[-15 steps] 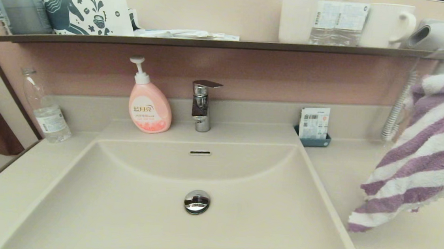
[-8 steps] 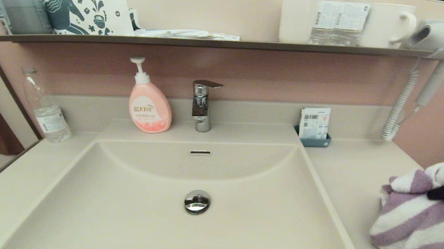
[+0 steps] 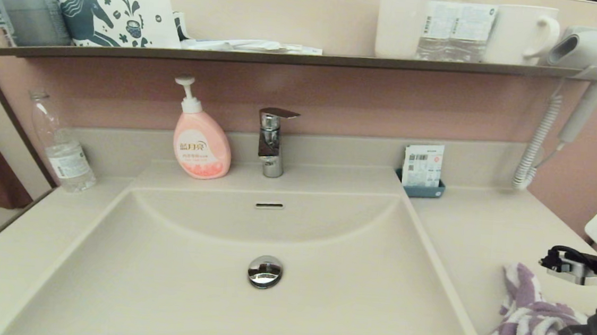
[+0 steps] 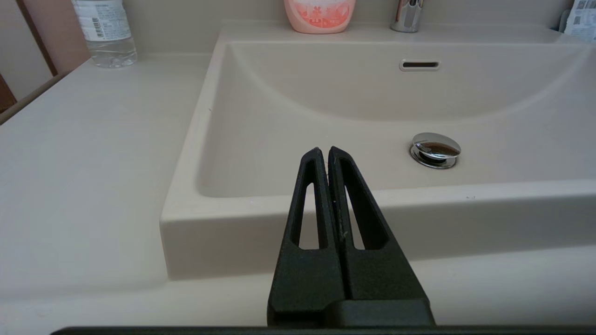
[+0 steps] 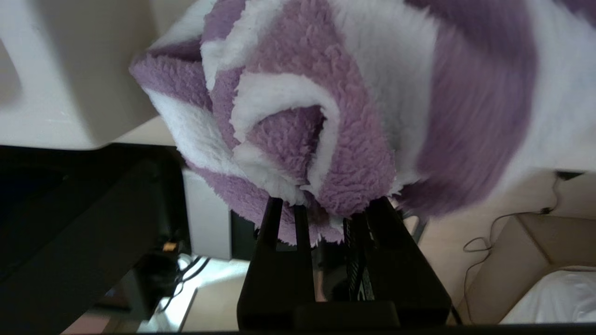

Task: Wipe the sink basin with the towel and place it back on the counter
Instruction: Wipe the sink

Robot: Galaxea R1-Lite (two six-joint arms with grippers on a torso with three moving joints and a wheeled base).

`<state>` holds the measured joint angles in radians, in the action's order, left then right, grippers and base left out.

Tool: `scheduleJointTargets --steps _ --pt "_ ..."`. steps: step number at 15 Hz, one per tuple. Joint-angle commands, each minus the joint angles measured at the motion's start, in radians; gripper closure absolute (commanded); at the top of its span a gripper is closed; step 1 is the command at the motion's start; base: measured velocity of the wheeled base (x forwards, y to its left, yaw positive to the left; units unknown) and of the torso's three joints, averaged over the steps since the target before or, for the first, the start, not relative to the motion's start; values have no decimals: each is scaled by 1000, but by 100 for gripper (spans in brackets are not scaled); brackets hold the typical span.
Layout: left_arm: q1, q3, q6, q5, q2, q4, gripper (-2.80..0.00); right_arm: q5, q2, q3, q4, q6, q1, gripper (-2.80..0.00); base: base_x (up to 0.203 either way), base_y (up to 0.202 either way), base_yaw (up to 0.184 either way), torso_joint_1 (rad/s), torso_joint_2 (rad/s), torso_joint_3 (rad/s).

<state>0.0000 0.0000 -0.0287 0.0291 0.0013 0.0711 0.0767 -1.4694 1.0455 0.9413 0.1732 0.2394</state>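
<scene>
The purple-and-white striped terry towel is pinched by the right claw at the beige desk's front edge; the left claw is pressed together.

Towel: purple-and-white striped terry cloth, crumpled in a heap on the tabletop, right of the sink basin, near the front edge. Sink basin: rectangular, beige, curved back wall, chrome drain plug centred, overflow slot above it.
</scene>
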Motion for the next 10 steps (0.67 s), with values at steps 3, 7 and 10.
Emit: scheduleJointTargets --steps 3,7,10 --pt "0 0 0 0 0 1 0 105 -96 -19 -47 -17 -1 0 0 0 0 0 0 0" --pt "0 0 0 0 0 1 0 191 -147 -37 -96 -168 -87 0 0 0 0 0 0 0" --pt "0 0 0 0 0 1 0 234 -179 -61 -226 -186 -137 0 0 0 0 0 0 0"
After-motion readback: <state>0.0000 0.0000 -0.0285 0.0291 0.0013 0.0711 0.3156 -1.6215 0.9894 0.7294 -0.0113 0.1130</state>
